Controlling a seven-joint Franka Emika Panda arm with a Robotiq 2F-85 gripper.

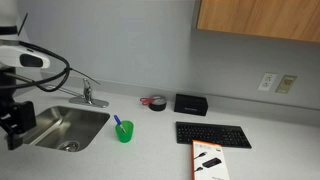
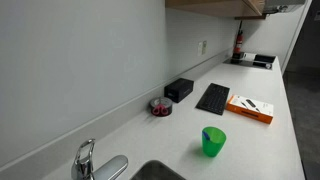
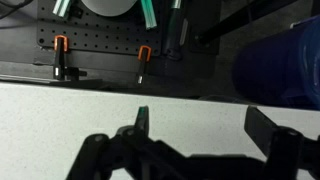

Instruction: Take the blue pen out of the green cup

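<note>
The green cup (image 1: 124, 132) stands on the white counter just to the right of the sink. The blue pen (image 1: 118, 123) leans inside it, its top sticking out above the rim. The cup also shows in an exterior view (image 2: 213, 142), where I can make out the pen. My gripper (image 1: 13, 125) hangs at the far left, beyond the sink and well away from the cup. In the wrist view the gripper (image 3: 200, 130) is open and empty, with only pale surface between the fingers. Neither the cup nor the pen shows there.
A steel sink (image 1: 62, 125) with a faucet (image 1: 88, 95) lies between gripper and cup. A black keyboard (image 1: 213, 134), an orange box (image 1: 208, 160), a black box (image 1: 190, 103) and a dark tape roll (image 1: 156, 103) lie to the right of the cup.
</note>
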